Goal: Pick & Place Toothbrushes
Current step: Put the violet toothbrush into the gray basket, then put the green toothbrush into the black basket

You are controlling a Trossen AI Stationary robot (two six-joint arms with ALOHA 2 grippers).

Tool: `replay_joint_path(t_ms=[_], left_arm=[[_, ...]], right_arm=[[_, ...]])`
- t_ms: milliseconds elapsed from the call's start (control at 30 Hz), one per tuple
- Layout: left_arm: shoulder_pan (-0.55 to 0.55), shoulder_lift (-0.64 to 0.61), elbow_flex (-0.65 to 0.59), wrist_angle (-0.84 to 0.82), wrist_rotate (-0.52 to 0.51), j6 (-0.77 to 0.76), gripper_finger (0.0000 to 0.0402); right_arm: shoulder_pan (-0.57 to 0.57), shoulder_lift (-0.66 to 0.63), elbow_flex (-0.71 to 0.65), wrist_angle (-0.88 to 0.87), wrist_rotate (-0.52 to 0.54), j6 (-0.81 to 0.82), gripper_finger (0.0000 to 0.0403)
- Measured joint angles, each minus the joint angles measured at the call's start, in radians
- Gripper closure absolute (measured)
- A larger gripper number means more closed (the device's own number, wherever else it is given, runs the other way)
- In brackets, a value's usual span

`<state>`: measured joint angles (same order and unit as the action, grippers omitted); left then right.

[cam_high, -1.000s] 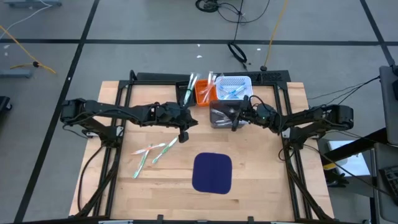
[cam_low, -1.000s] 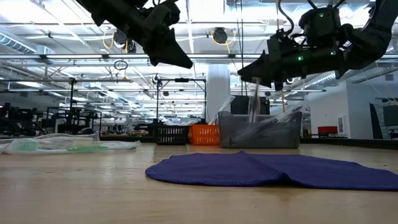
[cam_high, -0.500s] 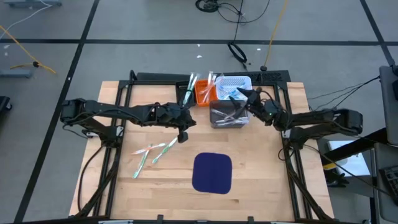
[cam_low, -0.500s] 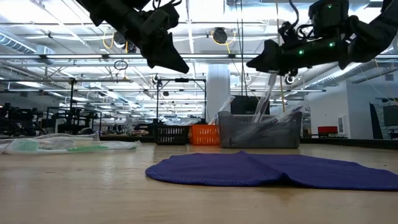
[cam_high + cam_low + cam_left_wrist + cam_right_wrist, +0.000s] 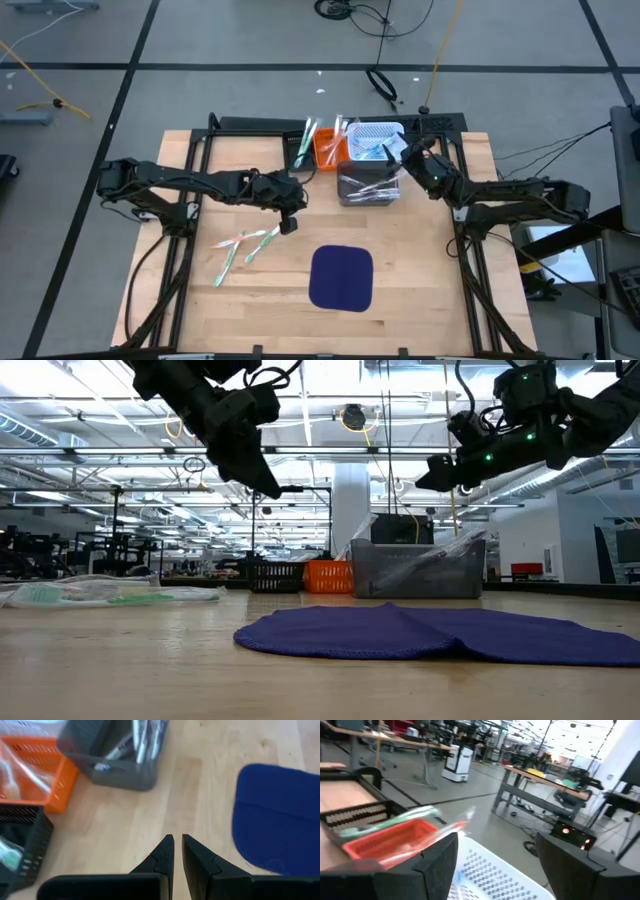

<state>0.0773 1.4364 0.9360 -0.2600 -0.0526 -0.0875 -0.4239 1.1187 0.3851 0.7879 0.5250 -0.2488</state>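
Three wrapped toothbrushes, two light green and white (image 5: 245, 245) (image 5: 110, 595) and one orange-red and white, lie flat on the wood left of the dark blue mat (image 5: 341, 278). More toothbrushes stand or lie in the grey bin (image 5: 366, 186) (image 5: 135, 740) and in the far bins. My left gripper (image 5: 288, 224) (image 5: 177, 845) hangs shut above the bare table, between the loose toothbrushes and the grey bin. My right gripper (image 5: 396, 152) (image 5: 497, 865) is open and holds nothing. It hovers near the white bin (image 5: 377, 139), past the grey bin's far right corner.
A black bin (image 5: 300, 152), an orange bin (image 5: 328, 150) and the white bin stand in a row along the far edge, with the grey bin in front of them. The mat (image 5: 430, 632) lies near the table's middle. A black frame borders the table (image 5: 200, 290).
My right gripper stood over the grey bin with a toothbrush hanging below it. The toothbrush has dropped into the bin, and the gripper has moved up and toward the far edge. My left gripper has moved slightly down and toward the near left, closer to the loose toothbrushes.
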Motion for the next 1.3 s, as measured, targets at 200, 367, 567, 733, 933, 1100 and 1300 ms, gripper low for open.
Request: replay_joint_path(t_ms=[200, 367, 567, 733, 933, 1100, 1300], left_arm=[[-0.040, 0.000, 0.000, -0.063, 0.000, -0.035, 0.0369], [-0.068, 0.000, 0.000, -0.192, -0.006, -0.120, 0.0369], [-0.101, 0.006, 0.000, -0.368, -0.008, -0.346, 0.0369], [-0.135, 0.027, 0.001, -0.435, 0.040, -0.486, 0.0368], [-0.168, 0.085, 0.000, -0.498, 0.053, -0.619, 0.0347], [-0.181, 0.137, 0.000, -0.520, 0.052, -0.671, 0.0303], [-0.186, 0.202, 0.000, -0.500, 0.061, -0.680, 0.0269]], right_arm=[[-0.016, -0.007, 0.000, 0.000, -0.056, 0.054, 0.0145], [0.007, -0.007, 0.000, -0.009, -0.113, 0.097, 0.0145], [0.055, -0.007, 0.000, -0.015, -0.164, 0.134, 0.0146], [0.094, -0.007, 0.000, -0.014, -0.164, 0.133, 0.0147], [0.124, -0.006, 0.000, -0.006, -0.163, 0.128, 0.0147], [0.131, -0.006, 0.000, -0.006, -0.162, 0.125, 0.0147], [0.131, -0.006, 0.000, -0.009, -0.162, 0.125, 0.0147]])
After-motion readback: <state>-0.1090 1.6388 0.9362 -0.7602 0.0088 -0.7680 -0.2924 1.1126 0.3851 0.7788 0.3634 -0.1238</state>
